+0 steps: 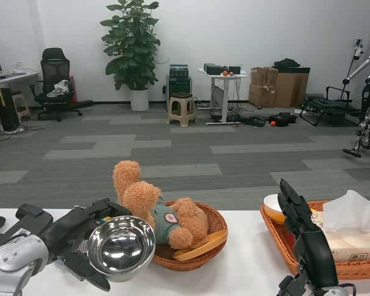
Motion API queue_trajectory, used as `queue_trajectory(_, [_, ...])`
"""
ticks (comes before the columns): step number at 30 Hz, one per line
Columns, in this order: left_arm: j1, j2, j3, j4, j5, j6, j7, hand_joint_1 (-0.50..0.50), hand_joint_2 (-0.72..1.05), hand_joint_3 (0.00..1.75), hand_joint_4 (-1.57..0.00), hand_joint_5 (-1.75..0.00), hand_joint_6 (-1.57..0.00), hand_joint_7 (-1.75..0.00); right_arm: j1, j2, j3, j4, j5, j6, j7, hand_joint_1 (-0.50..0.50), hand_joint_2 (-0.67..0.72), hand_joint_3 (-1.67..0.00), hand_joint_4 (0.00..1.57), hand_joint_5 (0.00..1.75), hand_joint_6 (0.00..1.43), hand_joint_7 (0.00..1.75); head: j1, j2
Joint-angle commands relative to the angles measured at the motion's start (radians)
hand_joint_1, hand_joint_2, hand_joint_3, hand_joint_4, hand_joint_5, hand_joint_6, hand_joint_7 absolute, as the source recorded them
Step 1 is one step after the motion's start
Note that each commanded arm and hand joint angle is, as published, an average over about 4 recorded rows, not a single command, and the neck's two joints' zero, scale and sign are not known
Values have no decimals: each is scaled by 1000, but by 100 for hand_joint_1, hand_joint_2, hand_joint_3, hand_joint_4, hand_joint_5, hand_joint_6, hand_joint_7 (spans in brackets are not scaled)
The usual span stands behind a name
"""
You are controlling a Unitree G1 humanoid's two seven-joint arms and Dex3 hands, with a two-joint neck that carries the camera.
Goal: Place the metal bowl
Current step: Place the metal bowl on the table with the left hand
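Black fingers of the left hand wrap the rim of the metal bowl, above and below, holding it tipped so its shiny hollow faces the camera, just above the white counter. Touching the bowl's far side, or nearly so, sits a round wicker basket with a teddy bear slumped in it. Beyond that, well apart from those fingers, the right hand stands upright with its fingers loosely apart, holding nothing, in front of a wicker tray carrying tissues and a white-and-yellow bowl.

As I judge it, the smooth rim could slip from so tilted a hold, and any sideways swing toward the basket would knock it or catch the bear.
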Motion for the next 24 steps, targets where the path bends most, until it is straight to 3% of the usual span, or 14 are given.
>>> queue_trajectory(1, [29, -19, -11, 53, -8, -81, 0, -50, 60, 0, -76, -175, -123, -168, 8, -9, -2, -32, 13, -20, -11, -21, 72, 0, 0, 0, 0, 9, 7, -6])
queue_trajectory(24, [33, -28, -15, 90, -8, -125, 0, -50, 60, 0, -79, -175, -123, -168, 8, -10, -1, -47, 13, -23, -12, -21, 72, 0, 0, 0, 0, 12, 1, -20])
